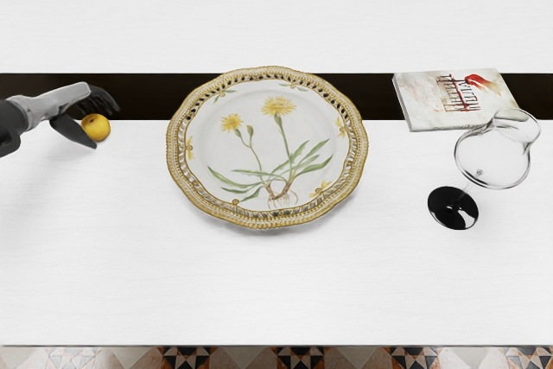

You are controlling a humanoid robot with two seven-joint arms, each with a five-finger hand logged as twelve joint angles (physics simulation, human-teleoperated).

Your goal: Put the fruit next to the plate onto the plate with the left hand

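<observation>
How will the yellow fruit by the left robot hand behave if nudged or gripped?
The fruit looks round, so it probably rolls if nudged, perhaps into the dark gap beside it. Small against the left robot hand, it is likely light. Its smooth skin may slip in a loose grip.

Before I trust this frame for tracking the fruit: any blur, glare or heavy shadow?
Head view: sharp throughout, no blur; light flat, almost no cast shadows; the white table is near washed out; the clear wine glass reads faintly against it; the fruit is crisp, its left edge met by the dark left hand.
</observation>
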